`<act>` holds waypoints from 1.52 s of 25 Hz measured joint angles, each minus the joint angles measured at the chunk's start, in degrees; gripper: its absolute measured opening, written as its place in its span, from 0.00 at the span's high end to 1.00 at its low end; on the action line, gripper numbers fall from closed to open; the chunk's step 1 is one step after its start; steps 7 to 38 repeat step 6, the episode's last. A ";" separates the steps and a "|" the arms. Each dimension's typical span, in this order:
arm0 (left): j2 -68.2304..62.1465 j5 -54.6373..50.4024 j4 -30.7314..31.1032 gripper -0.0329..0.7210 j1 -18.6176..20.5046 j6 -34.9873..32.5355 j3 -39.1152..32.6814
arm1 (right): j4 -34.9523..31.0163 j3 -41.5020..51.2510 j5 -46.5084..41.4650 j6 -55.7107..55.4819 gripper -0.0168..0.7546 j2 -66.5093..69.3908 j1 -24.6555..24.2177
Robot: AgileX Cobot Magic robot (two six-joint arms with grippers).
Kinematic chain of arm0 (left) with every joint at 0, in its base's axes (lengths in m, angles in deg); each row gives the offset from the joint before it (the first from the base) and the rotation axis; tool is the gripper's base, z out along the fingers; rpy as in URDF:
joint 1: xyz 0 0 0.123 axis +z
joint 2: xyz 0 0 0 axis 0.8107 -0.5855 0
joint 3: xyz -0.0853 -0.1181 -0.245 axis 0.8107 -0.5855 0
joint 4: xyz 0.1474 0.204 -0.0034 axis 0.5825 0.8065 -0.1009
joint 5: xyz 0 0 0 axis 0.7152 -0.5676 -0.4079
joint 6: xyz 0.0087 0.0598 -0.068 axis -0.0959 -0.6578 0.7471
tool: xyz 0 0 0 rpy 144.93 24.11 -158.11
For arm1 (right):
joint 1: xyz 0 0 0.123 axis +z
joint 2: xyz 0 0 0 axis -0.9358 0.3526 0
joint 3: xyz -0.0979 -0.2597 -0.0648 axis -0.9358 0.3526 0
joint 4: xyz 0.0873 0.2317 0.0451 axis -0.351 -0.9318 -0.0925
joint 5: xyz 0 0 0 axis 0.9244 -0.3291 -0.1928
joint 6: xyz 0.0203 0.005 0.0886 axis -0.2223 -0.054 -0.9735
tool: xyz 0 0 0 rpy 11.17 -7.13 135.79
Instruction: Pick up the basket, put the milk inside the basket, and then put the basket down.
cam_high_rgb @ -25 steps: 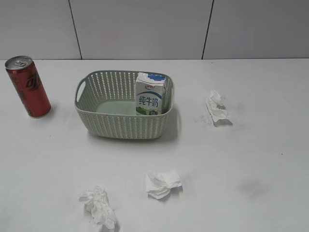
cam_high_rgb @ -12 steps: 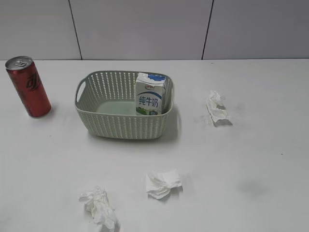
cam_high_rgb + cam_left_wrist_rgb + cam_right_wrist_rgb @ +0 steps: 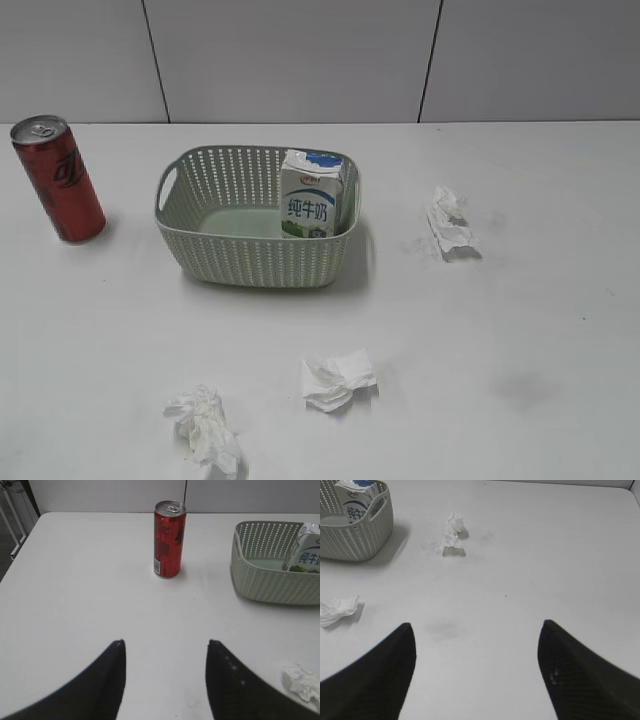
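The pale green basket point(image 3: 230, 262) rests on the white table, centre left in the exterior view. The milk carton point(image 3: 311, 197) stands upright inside it at its right end. The basket point(image 3: 270, 584) and the milk point(image 3: 306, 552) also show at the right of the left wrist view, and the basket point(image 3: 355, 540) with the milk point(image 3: 354, 505) at the top left of the right wrist view. My left gripper point(image 3: 165, 642) is open and empty over bare table, well short of the basket. My right gripper point(image 3: 477, 625) is open and empty over bare table. Neither arm shows in the exterior view.
A red can point(image 3: 58, 178) stands left of the basket and also shows in the left wrist view point(image 3: 169, 538). Crumpled tissues lie to the right point(image 3: 447, 224), in front point(image 3: 338, 380) and front left point(image 3: 206, 428) of the basket.
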 joint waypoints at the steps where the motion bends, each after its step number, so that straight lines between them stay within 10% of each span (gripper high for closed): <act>1: 0.00 0.00 0.00 0.43 0.00 0.00 0.00 | 0.00 0.00 0.00 0.00 0.23 0.00 0.00; 38: 0.00 0.00 0.00 0.43 0.00 0.00 0.00 | 0.00 0.00 0.06 0.00 0.23 0.00 0.00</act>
